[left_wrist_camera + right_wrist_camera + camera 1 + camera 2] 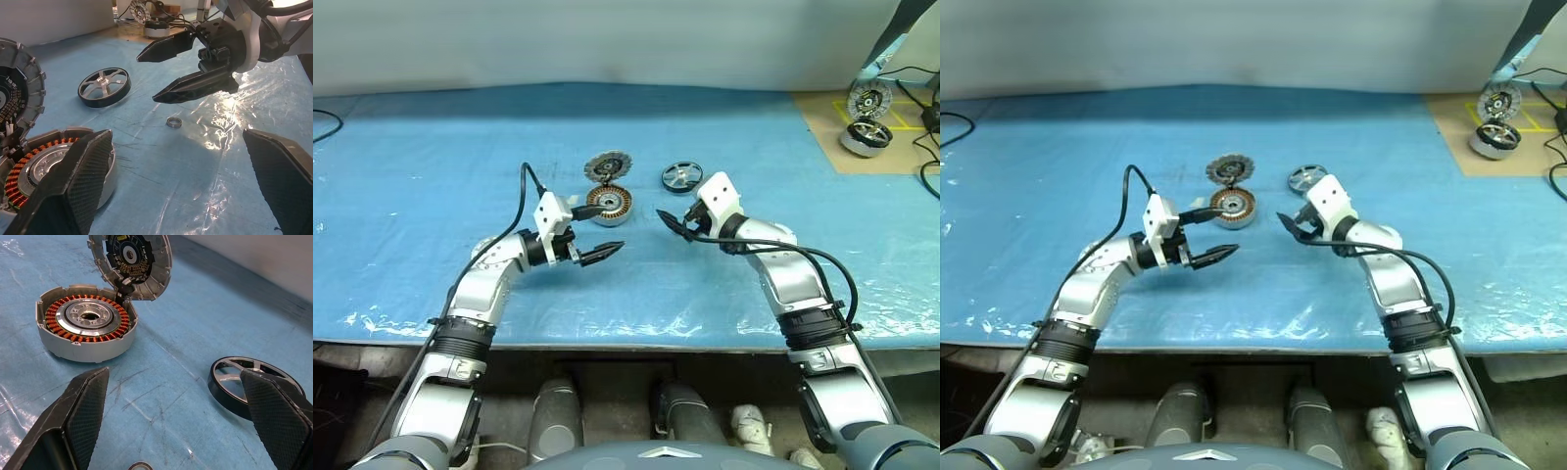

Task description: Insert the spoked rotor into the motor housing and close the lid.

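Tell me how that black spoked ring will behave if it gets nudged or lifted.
The black spoked ring looks rigid, with metal spokes, so it probably won't flex. Lying flat on the blue sheet, it should slide rather than roll; stood on edge it would likely roll. Its smooth rim may be slippery in a claw.

Both your arms reach forward over the bench [411, 196], elbows out, forearms angling inward so the two hands face each other. Your left hand [597, 233] points roughly level toward the right, its two black fingers spread wide with nothing between them. Your right hand [674, 224] points toward the left and slightly down, fingers likewise spread and empty. The two hands are near one another but apart, above the bench's middle, neither touching its surface.
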Robot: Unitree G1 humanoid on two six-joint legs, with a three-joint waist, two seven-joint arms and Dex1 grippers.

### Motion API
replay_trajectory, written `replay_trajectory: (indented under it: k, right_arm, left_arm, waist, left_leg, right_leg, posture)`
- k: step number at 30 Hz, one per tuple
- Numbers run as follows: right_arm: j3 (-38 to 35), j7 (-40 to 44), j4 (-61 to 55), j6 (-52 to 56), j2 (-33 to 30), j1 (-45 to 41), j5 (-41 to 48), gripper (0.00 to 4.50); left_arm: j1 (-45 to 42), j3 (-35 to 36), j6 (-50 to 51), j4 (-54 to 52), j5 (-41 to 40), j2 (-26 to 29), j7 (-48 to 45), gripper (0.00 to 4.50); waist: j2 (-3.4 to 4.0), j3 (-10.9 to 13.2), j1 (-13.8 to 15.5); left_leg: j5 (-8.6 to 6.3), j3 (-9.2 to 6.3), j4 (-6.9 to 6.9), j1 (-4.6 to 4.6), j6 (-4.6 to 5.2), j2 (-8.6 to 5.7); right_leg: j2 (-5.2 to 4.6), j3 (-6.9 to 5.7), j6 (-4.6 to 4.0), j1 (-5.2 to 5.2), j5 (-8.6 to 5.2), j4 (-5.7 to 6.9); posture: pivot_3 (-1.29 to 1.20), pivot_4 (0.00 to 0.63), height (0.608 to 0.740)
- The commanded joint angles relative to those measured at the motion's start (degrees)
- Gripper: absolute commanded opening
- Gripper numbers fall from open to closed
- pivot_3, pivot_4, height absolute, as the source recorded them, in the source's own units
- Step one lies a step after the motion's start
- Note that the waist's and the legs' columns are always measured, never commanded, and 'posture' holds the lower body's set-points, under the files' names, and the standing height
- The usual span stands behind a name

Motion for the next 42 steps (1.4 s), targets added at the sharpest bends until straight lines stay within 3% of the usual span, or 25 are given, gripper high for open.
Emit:
replay_trajectory:
  k: [1, 17, 26, 33, 42]
  right_arm:
    - [-0.6, 0.4, -1.1, -0.3, -0.7, -1.5, 0.2, 4.5]
    - [-2.5, 0.4, -2.2, 1.7, -1.7, -0.9, 2.0, 4.5]
    - [0.1, 6.7, -3.4, 2.0, -2.7, -1.2, 2.6, 4.5]
    - [4.0, 13.3, 1.4, -3.8, -3.9, -6.2, 0.5, 4.5]
    - [12.4, 23.6, 17.4, -9.6, 5.6, -21.0, -0.7, 4.5]
  left_arm:
    - [0.3, 1.4, -0.8, -1.5, -0.7, 0.4, 0.4, 4.48]
    - [-0.4, 2.2, -0.5, -0.2, -0.9, 0.9, 0.7, 4.48]
    - [0.4, 5.1, 1.1, -0.1, -2.4, 3.7, -0.1, 4.48]
    - [0.9, 8.2, 0.7, 0.1, -2.7, 5.5, 1.6, 4.48]
    - [2.7, 10.0, -0.7, 0.8, -2.2, 6.3, 4.2, 4.48]
  waist:
    - [0.0, 0.0, 0.0]
    - [0.0, 0.0, 0.0]
    - [0.0, 0.0, -0.2]
    - [0.0, 0.0, -0.7]
    - [-0.01, 0.0, -1.5]
  left_leg:
    - [0.0, 0.0, 0.0, 0.0, 0.0, 0.0]
    - [0.0, -0.01, -0.01, -0.01, 0.0, 0.0]
    - [0.0, -0.03, -0.02, -0.01, 0.0, 0.01]
    - [0.0, -0.03, 0.0, -0.01, 0.0, 0.02]
    - [0.0, -0.13, 0.0, -0.05, 0.01, 0.09]
  right_leg:
    - [0.0, 0.0, 0.0, 0.0, 0.0, 0.0]
    - [0.0, -0.01, 0.0, 0.0, 0.0, -0.01]
    - [0.0, -0.06, -0.02, 0.0, -0.01, -0.01]
    - [-0.01, -0.09, -0.05, 0.0, -0.03, 0.0]
    - [-0.01, -0.34, -0.23, 0.0, -0.12, 0.08]
  posture:
    - [0.0, 0.15, 0.74]
    - [0.0, 0.15, 0.74]
    - [0.0, 0.15, 0.74]
    - [0.0, 0.15, 0.74]
    - [0.0, 0.15, 0.74]
